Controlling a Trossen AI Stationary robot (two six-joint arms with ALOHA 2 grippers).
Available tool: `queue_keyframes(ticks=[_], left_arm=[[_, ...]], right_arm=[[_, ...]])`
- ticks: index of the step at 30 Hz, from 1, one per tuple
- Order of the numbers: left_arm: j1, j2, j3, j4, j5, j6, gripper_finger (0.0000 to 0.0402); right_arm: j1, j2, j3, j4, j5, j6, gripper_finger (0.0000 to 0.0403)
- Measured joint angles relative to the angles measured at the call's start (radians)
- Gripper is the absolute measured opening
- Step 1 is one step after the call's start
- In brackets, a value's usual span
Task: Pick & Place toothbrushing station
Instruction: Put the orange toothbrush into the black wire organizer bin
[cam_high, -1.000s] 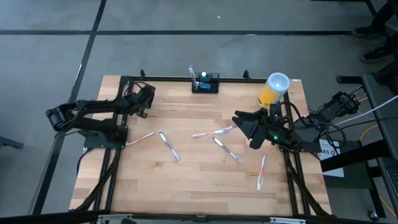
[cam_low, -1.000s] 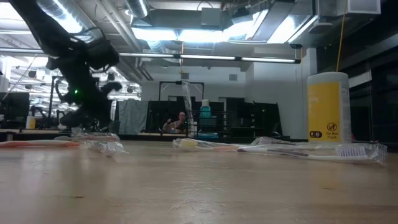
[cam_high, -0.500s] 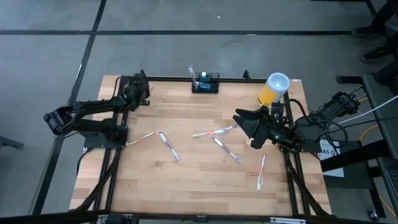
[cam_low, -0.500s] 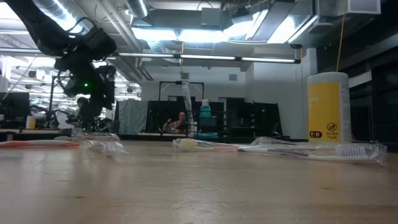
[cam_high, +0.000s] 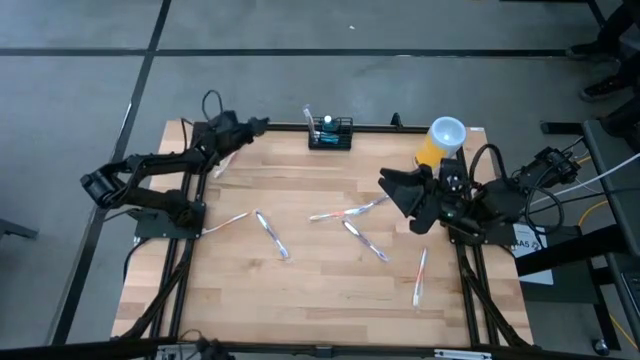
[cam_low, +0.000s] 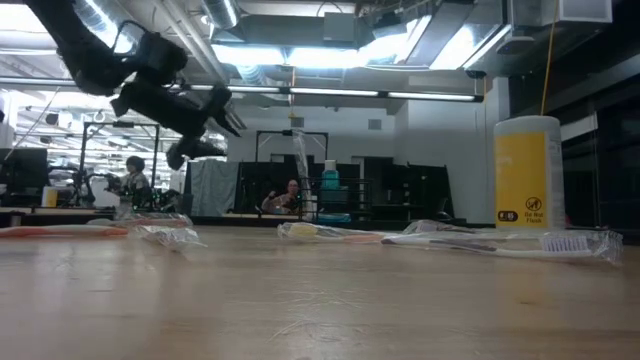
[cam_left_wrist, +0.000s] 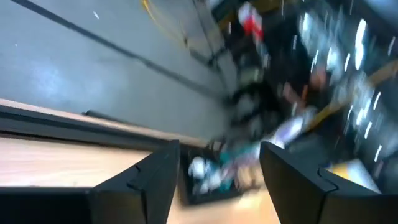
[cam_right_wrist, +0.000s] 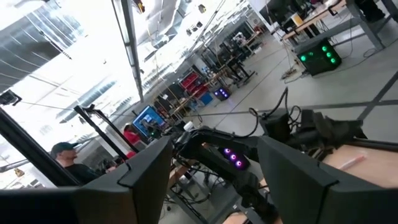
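Note:
The toothbrushing station (cam_high: 330, 133) is a small black rack standing at the middle of the table's far edge, with a white-capped teal bottle in it. It shows blurred in the left wrist view (cam_left_wrist: 217, 171) and far off in the low view (cam_low: 325, 200). My left gripper (cam_high: 252, 125) is open and hangs raised near the far left corner (cam_low: 215, 128), its fingers (cam_left_wrist: 158, 168) pointing level toward the station, well short of it. My right gripper (cam_high: 395, 195) is open above the table's right part, on the near side of the yellow wipes canister.
Several wrapped toothbrushes lie loose on the wood: three at the left (cam_high: 272, 235), two in the middle (cam_high: 345, 212), one at the right (cam_high: 420, 275). The yellow wipes canister stands at the far right corner. A black frame rail (cam_high: 270, 126) runs along the far edge.
My left gripper has opened from shut. It has swung from pointing down near the left edge up toward the far edge and turned level, facing the station. My right arm has risen a little.

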Motion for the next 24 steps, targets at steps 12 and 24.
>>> queue_keyframes(ticks=[12,24], left_arm=[[0.007,0.035,0.624,-0.867,0.044,0.687,0.0189],[0.140,0.427,1.086,-1.735,-0.129,0.789,0.0189]], right_arm=[[0.000,0.000,0.000,-0.001,0.000,-0.007,0.0242],[0.000,0.000,0.000,-0.001,-0.001,-0.082,0.0242]])
